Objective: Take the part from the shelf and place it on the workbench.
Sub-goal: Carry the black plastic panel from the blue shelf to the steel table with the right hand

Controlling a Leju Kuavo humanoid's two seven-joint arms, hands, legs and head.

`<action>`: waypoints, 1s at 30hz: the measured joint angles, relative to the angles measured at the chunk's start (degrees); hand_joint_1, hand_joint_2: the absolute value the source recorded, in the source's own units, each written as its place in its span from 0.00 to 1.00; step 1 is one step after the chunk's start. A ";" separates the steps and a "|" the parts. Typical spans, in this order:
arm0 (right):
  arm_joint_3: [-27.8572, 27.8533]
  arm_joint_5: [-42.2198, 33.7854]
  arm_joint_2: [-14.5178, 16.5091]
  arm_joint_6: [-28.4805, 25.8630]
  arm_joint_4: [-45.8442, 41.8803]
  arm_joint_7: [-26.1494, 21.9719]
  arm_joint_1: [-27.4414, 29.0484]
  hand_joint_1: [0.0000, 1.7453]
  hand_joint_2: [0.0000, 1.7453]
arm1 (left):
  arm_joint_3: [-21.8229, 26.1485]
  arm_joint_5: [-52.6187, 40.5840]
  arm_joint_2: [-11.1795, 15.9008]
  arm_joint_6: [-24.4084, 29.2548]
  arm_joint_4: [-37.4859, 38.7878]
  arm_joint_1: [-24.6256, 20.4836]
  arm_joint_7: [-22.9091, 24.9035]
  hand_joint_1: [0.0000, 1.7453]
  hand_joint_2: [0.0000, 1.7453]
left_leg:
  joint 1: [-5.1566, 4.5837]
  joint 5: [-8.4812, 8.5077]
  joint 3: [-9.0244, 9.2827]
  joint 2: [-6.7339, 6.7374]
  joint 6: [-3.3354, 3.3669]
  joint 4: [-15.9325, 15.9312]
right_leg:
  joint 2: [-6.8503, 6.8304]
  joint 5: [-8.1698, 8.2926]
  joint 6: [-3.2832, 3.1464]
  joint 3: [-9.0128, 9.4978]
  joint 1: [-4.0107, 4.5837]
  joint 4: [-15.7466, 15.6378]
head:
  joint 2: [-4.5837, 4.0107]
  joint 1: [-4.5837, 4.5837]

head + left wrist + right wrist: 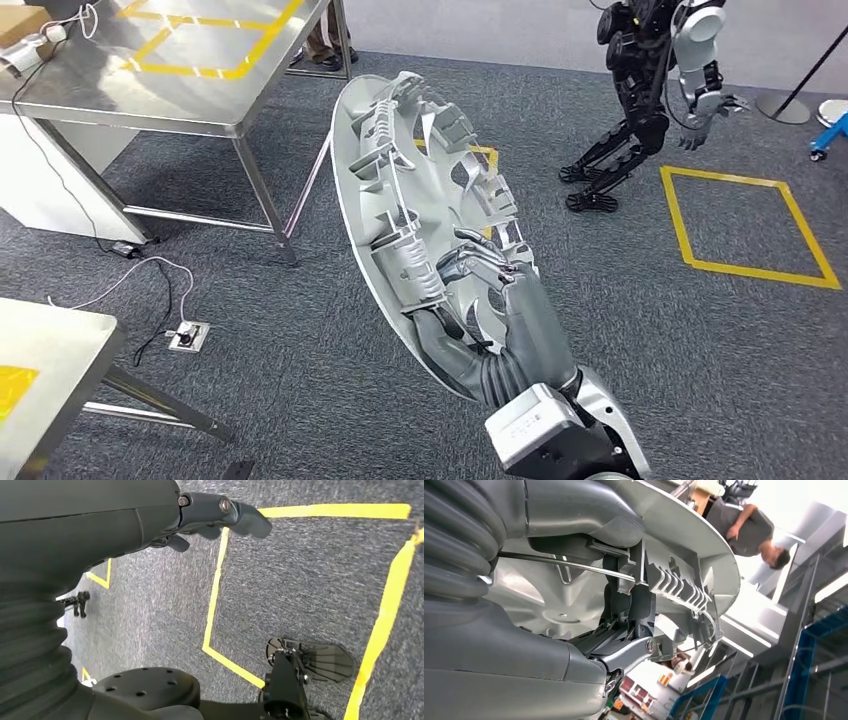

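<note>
The right robot hand [505,320] holds a big round light-grey plastic wheel cover [420,215]. Its dark fingers [480,265] curl around the ribs on the back side of the cover, and the thumb presses from below. The cover is up in the air, tilted on its edge, with its ribbed back side facing the camera in the head view. It is over the dark grey carpet floor [300,340], not on any desk.

In the right wrist view, the fingers [624,655] hook through the clips and a thin wire ring on the back of the wheel cover [684,560]. A person in a dark shirt [749,527] is far behind it.

The left robot hand [210,515] hangs down over the carpet. Its fingers are bent a little and nothing is in them. I cannot tell if they are spread or pressed together. Under it there is yellow tape [215,590] stuck on the floor in a square shape.

A shiny metal desk with yellow tape lines on top [190,70] is off to the left and ahead. Its thin metal legs [265,195] are near the edge of the cover. Another metal desk corner [50,360] is close by on the left, lower down. A white cable and a small plug box [188,335] lie on the carpet between the two desks.

Another black and silver robot [655,90] stands far off on the right. Near it is a yellow tape square on the floor [750,225].
</note>
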 joint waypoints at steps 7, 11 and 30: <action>0.06 0.14 0.05 0.19 0.13 -0.21 0.24 1.00 1.00 | 0.16 0.29 0.05 0.37 0.02 0.02 -0.11 0.00 1.00 | 0.35 0.64 -0.47 -5.12 1.23 -0.02 | 6.52 -7.14 1.23 -8.30 -0.76 16.90 | 0.00 0.40; 0.06 0.15 0.05 0.23 0.20 -0.23 0.25 1.00 1.00 | 0.16 0.31 0.02 0.37 0.01 0.10 -0.17 0.00 1.00 | 0.39 0.81 -0.64 -8.40 0.80 0.33 | 9.59 -0.47 0.42 -2.67 -0.79 4.40 | 0.00 0.40; 0.05 0.06 0.15 0.39 0.50 -0.51 0.07 1.00 1.00 | 0.20 0.04 0.05 0.37 -0.03 -0.07 -0.01 0.00 1.00 | 0.33 -0.17 0.13 0.86 -0.51 0.32 | -0.64 0.48 -0.09 -0.21 -0.04 0.11 | 0.00 0.02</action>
